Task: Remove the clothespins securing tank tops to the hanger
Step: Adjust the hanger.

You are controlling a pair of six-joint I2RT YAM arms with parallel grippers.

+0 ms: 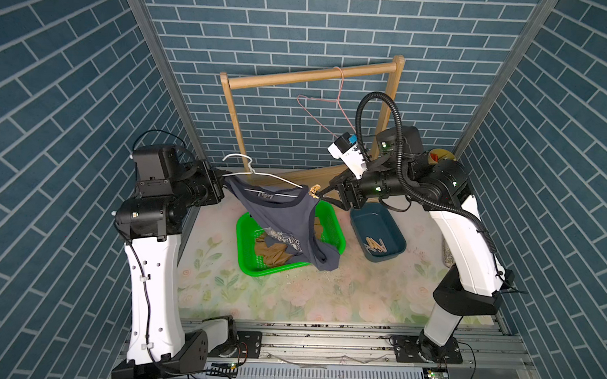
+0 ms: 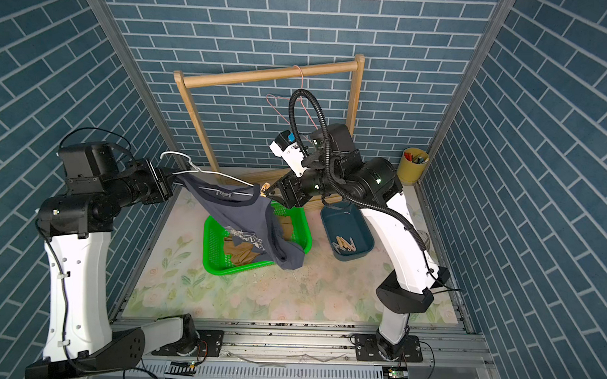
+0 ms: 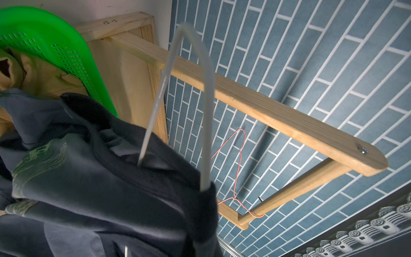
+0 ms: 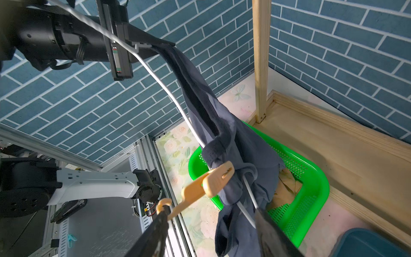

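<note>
Over the green basket (image 1: 240,236), we see the left gripper (image 4: 153,45) pinched shut on the left end of the white hanger (image 3: 208,133), holding it level in mid-air, presumably so that the dark tank top (image 1: 284,214) hangs free and will drop into the basket, where the tan tank top (image 1: 275,257) already lies. At the hanger's right end the right gripper (image 4: 210,210) stands with jaws spread to either side of the one clothespin (image 4: 209,184) we can see on the wire, which pins the strap there; one finger touches its tail, and we judge that a squeeze comes next. Right of the basket, a blue bin (image 1: 374,220) holds loose clothespins (image 1: 376,245). We note a floral tabletop (image 1: 291,294) beneath, a wooden rack (image 1: 313,76) at the far side, and blue brick-patterned walls (image 1: 54,119) on three sides.
</note>
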